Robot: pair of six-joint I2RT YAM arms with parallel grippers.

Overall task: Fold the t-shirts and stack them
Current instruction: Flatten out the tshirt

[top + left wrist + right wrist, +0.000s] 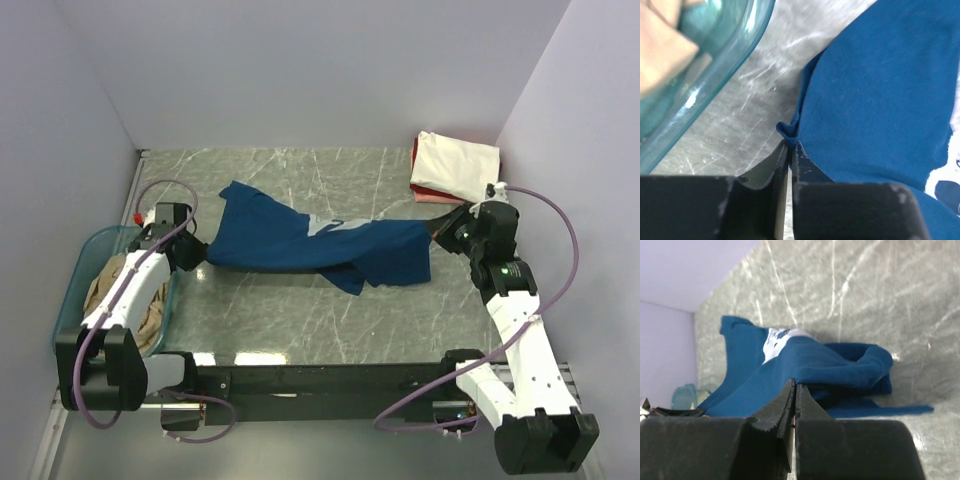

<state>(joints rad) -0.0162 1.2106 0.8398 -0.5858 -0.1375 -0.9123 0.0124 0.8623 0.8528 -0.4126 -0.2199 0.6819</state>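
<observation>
The navy blue t-shirt (300, 243) is stretched across the middle of the marble table, its pale print partly showing. My left gripper (196, 250) is shut on the shirt's left edge, pinching a small fold of navy cloth (789, 131). My right gripper (436, 228) is shut on the shirt's right edge (805, 371), with bunched cloth beyond the tips. A folded cream t-shirt (456, 165) lies on a red t-shirt (420, 192) at the back right. A tan t-shirt (112, 290) lies in the teal tub.
The translucent teal tub (95, 245) stands at the left edge, close to my left arm; its rim shows in the left wrist view (715, 75). Pale lavender walls enclose the table on three sides. The folded stack sits just behind my right gripper.
</observation>
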